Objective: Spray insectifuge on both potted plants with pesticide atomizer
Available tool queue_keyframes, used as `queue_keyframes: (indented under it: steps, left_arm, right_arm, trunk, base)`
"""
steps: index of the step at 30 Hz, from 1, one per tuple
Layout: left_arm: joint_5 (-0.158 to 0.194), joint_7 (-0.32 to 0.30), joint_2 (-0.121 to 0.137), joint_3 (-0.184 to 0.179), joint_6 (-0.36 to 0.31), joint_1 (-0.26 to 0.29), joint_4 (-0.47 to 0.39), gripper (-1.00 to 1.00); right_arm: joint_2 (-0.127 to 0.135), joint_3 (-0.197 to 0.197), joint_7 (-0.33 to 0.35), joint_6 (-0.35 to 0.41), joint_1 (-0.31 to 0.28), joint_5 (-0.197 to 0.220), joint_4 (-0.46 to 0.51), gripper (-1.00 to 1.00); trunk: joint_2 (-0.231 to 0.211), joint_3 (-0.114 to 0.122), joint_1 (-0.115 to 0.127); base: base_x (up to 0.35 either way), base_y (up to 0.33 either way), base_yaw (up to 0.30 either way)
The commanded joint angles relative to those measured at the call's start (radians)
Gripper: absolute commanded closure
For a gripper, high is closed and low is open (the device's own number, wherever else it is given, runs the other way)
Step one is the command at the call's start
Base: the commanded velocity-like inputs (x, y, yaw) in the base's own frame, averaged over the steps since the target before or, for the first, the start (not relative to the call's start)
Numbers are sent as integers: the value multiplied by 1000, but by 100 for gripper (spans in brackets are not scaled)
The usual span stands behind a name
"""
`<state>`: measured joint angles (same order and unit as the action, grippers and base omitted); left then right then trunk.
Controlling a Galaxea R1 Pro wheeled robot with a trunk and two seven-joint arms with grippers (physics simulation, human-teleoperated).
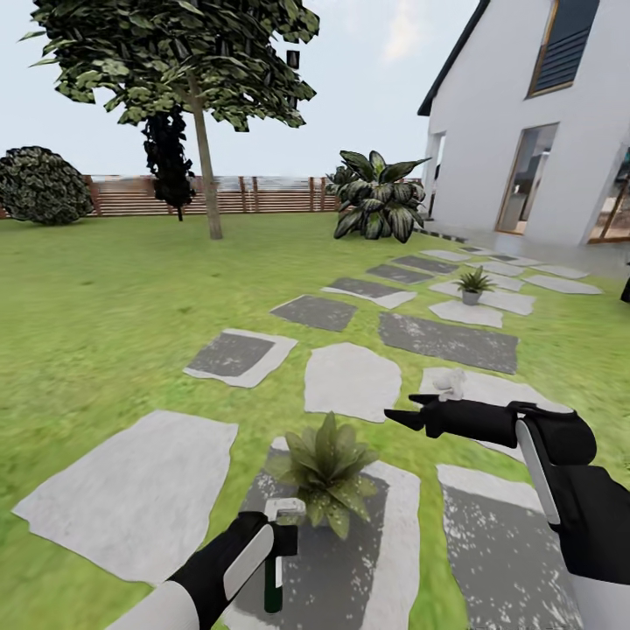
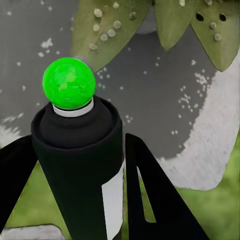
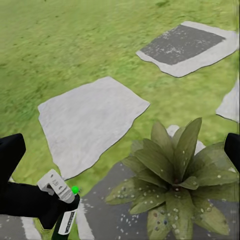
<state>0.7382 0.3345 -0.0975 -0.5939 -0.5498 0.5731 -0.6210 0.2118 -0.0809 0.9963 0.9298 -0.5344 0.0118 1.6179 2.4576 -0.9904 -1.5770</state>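
Near potted plant [image 1: 331, 472]: pot hidden under own leaves. Far potted plant [image 1: 473, 283]: too small to tell leaf speckles. Pesticide atomizer [image 1: 275, 560]: middle of body hidden behind left tool [image 1: 278, 535]; in left wrist view, its lower body cut off by edge. Right tool [image 1: 404, 418]: finger spacing unclear.

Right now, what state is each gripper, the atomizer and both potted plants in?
Left gripper: shut on the pesticide atomizer.
Pesticide atomizer: upright, held beside the near plant.
Right gripper: empty, over the stones; open or shut, cannot tell.
Near potted plant: upright, leaves speckled white.
Far potted plant: upright on a stepping stone, too small to check for specks.
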Motion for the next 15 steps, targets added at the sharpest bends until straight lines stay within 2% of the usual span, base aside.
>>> queue_keyframes:
  steps: [1, 8, 15]
  left_arm:
    - [10, 9, 1, -5, -1, 1, -2, 100]
    - [12, 9, -1, -4, -5, 1, -2, 100]
    - [12, 9, 1, -4, -8, 1, -2, 100]
  right_arm:
    - [0, 0, 2, 3, -1, 2, 0, -100]
    - [0, 0, 2, 0, -1, 1, 0, -100]
    - [0, -1, 4, 0, 0, 1, 0, -100]
  trunk:
    - [0, -1, 0]
    - [0, -1, 0]
    - [0, -1, 0]
  base:
    - [118, 275, -273]
    - [80, 289, -269]
    - [2, 311, -55]
